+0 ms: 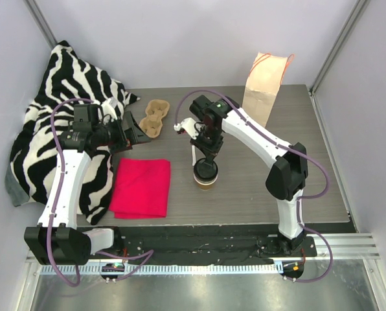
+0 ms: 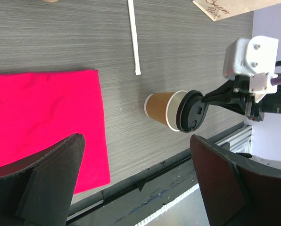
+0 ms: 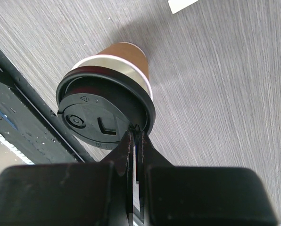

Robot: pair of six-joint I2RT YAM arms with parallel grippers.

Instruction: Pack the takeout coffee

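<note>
Fingers of the right gripper [image 3: 135,136] are pinching the near rim of the black lid [image 3: 103,117], closed to a sliver on it. They are holding it tilted over the mouth of the brown paper cup [image 3: 128,54] just below the tips, seemingly so it can be pressed on square. That cup is standing on the table [image 1: 245,181]. The left gripper [image 1: 131,131] is hanging wide apart, gripping nothing, with the 2-cup pulp carrier [image 1: 157,118] just beyond it, likely waiting its turn.

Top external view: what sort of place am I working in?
Probably a lab robot cell, not a café: plain white walls with metal corner posts, an aluminium base rail, and staged props like the kraft paper bag.
</note>
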